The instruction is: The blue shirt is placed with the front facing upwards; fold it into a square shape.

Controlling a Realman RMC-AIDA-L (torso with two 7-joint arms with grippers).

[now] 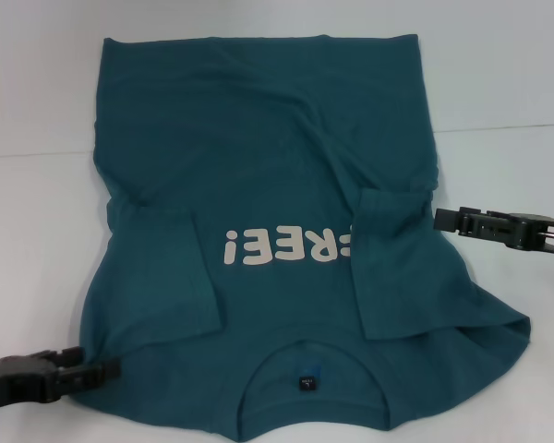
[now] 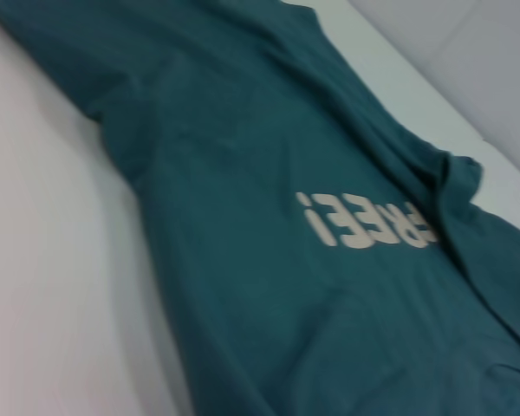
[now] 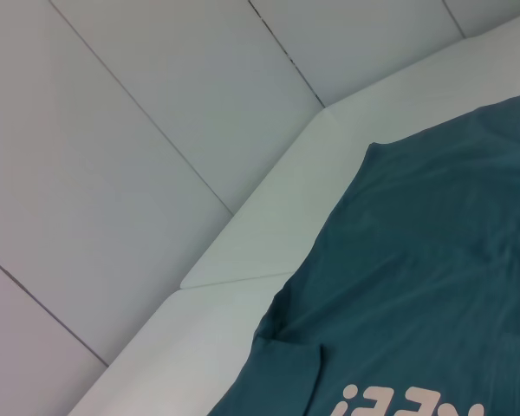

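Observation:
The blue shirt lies front up on the white table, collar toward me, with its cream lettering upside down in the head view. A small dark neck label shows inside the collar. Both sleeves are folded inward over the chest, one at the left and one at the right. My left gripper sits low at the shirt's near left edge, by the shoulder. My right gripper is at the shirt's right edge, level with the lettering. The left wrist view shows the shirt. So does the right wrist view, shirt.
The white table has bare surface to the left, right and behind the shirt. In the right wrist view the table edge borders a grey tiled wall.

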